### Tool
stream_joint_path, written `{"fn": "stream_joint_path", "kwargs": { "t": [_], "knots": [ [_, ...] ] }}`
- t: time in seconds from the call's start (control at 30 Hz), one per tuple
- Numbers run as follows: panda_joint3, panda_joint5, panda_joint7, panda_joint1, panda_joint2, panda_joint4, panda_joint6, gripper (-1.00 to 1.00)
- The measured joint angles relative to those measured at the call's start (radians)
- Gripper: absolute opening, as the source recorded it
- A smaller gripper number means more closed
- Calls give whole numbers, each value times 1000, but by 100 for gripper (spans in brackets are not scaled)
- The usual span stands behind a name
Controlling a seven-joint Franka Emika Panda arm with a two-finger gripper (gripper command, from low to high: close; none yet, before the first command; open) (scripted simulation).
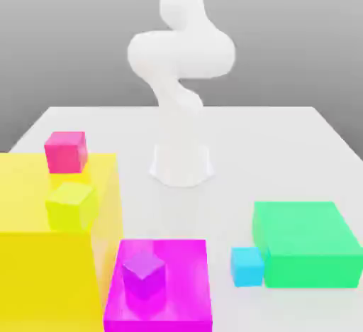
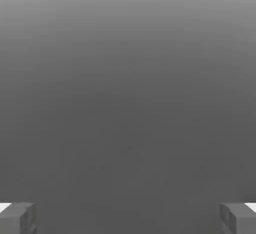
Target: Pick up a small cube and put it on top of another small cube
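The small cyan cube [image 1: 247, 266] rests on the white table [image 1: 283, 146], touching or nearly touching the side of the large green block [image 1: 305, 244] that faces the exterior view's left. A small purple cube [image 1: 144, 275] sits on a magenta block [image 1: 183, 281]. A small pink cube [image 1: 66, 151] and a small yellow-green cube [image 1: 70, 206] sit on the large yellow block [image 1: 42, 259]. In the hand view my gripper [image 2: 128, 217] is open, its two grey fingertips [image 2: 18, 218] wide apart with nothing between them, against plain grey background.
The white arm [image 1: 181, 61] rises from its base [image 1: 181, 164] at the table's middle back and bends upward out of the exterior view. The big blocks crowd the table's front on both sides.
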Motion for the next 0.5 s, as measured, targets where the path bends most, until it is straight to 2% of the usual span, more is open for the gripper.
{"fn": "stream_joint_path", "kwargs": {
  "t": [0.27, 0.5],
  "knots": [
    [43, -197, -271, 37, 302, -132, 143, 0],
    [34, -249, -585, 92, 548, -248, 279, 0]
  ]
}}
